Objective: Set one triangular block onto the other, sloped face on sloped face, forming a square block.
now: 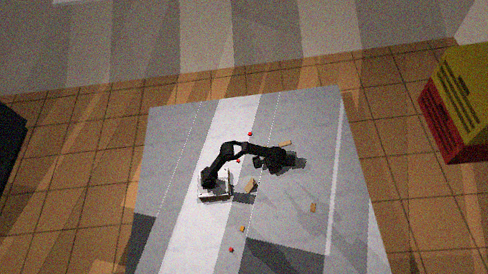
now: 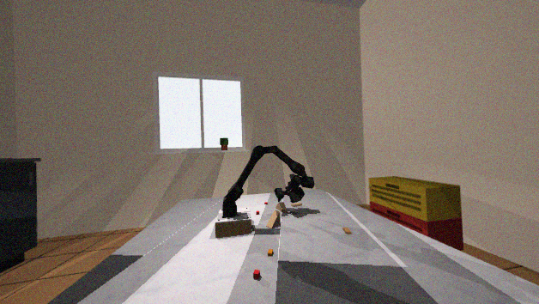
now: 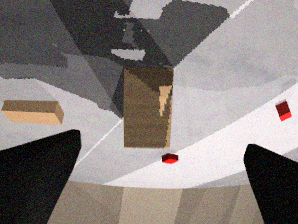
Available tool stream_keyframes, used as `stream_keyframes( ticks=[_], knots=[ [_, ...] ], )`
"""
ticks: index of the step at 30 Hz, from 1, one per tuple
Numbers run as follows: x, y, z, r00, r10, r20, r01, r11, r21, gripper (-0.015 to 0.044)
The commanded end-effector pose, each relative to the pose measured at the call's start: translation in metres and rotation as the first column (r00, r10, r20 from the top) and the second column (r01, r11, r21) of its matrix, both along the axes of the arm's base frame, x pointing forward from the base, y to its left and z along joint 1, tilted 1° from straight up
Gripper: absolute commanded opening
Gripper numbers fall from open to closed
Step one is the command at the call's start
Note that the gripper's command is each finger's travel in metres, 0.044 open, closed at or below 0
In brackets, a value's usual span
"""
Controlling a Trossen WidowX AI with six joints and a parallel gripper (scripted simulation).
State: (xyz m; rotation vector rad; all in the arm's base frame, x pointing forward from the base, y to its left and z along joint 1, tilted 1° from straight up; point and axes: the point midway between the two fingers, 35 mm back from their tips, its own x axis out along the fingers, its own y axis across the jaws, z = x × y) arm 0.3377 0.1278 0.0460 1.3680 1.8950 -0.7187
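- My gripper (image 1: 267, 166) (image 2: 287, 197) (image 3: 166, 147) is pretty much wide open with nothing in it, tilted above the table (image 1: 300, 252) (image 2: 206, 266) (image 3: 225, 65).
- One triangular block (image 1: 250, 186) (image 2: 273, 219) sits right of the arm's base, around mid-frame from the top. The other block (image 2: 281, 208) (image 3: 148, 107) is just behind it in the exterior view and upper centre in the wrist one; from the top I can't make it out.
- I reckon the step is lining up a grasp on that second block. I'd square the fingers to its parallel ends before going down, so it doesn't twist.
- Watch the wooden strip (image 1: 285, 143) (image 2: 296, 204) (image 3: 32, 113), left in the wrist frame; an open finger could clip it.
- Close gently, lift, then turn slope to slope well above the lower one.
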Motion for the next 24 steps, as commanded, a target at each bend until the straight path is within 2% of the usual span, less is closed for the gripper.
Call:
stream_keyframes(
  ticks=[1, 8, 18, 24],
  knots=[
    [0.005, -0.002, 0.006, 0.999, -0.011, 0.052, 0.004, 0.991, 0.133, 0.044],
    [0.005, -0.001, 0.005, 0.999, -0.011, 0.053, 0.004, 0.991, 0.133, 0.044],
    [-0.011, 0.063, -0.061, 0.999, -0.011, 0.051, 0.004, 0.991, 0.137, 0.044],
    [-0.013, 0.067, -0.065, 0.999, -0.012, 0.051, 0.004, 0.99, 0.138, 0.044]
  ],
)
